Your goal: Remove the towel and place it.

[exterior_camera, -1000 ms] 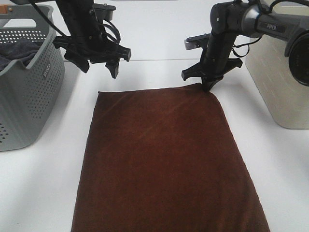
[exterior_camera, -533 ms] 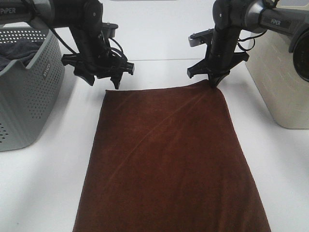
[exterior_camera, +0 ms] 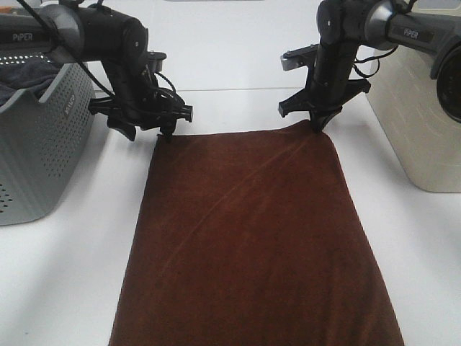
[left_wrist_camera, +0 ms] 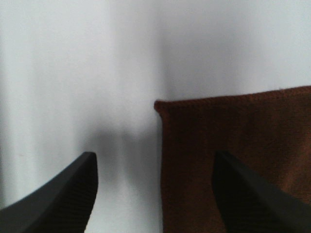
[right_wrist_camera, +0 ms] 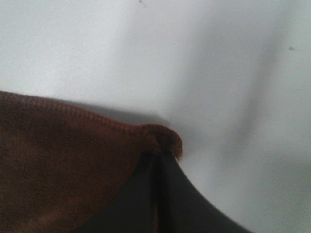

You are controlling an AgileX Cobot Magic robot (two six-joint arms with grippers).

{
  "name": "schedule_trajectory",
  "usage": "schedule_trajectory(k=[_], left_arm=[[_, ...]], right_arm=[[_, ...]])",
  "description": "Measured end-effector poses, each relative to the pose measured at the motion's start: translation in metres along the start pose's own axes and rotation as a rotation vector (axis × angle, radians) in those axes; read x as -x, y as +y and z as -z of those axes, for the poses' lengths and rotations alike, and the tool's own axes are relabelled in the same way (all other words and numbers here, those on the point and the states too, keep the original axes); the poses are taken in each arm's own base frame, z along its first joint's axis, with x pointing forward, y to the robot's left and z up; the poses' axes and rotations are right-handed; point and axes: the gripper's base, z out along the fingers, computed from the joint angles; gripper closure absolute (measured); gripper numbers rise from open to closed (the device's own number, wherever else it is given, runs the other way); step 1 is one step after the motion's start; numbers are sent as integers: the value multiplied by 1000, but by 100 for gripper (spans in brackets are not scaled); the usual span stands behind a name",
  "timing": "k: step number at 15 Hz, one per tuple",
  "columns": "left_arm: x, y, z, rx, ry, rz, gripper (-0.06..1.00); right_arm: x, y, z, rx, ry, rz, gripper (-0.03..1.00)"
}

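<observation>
The left gripper (exterior_camera: 149, 135) has its fingers (left_wrist_camera: 58, 194) spread wide. The gap between them holds only bare table (exterior_camera: 72, 274) and the corner of the towel (exterior_camera: 252, 238), which lies flat nearer one finger. Outward of those fingers, the grey basket (exterior_camera: 36, 144) stands near, its perforated wall limiting room on that side. The right gripper (exterior_camera: 317, 127) has its fingers pinched on the towel's other far corner, leaving no gap. Outward of them a beige bin (exterior_camera: 414, 122) stands close. Between the two grippers lie only the towel's flat edge and open table.

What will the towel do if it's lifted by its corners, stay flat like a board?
Probably floppy: the towel lies flat with soft creases, and its corner bunches where the right gripper pinches it. It would likely sag in the middle, being wide. Its plush weave should grip well.
</observation>
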Motion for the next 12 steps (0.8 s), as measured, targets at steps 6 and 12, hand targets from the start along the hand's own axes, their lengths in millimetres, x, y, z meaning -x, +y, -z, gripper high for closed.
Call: schedule_trajectory(k=[6, 12], left_arm=[[-1, -5, -17, -41, -31, 8, 60], [7, -7, -18, -56, -116, -131, 94]], right_arm=[[0, 0, 0, 5, 0, -3, 97], [4, -2, 0, -22, -41, 13, 97]])
